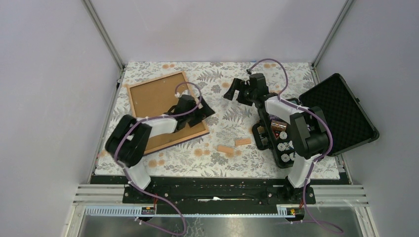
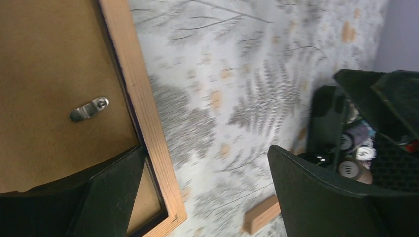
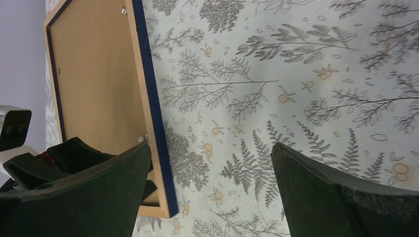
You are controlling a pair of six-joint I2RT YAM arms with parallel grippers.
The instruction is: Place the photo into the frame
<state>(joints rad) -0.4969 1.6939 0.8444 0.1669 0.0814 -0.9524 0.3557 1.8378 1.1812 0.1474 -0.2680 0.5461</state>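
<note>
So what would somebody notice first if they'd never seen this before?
Probably the big wooden frame, lying at the back left of the leafy tablecloth with its plain brown back facing up. The left gripper hangs open over the frame's right edge. On the far right sits an open black case with its foam lid tipped back.
</note>
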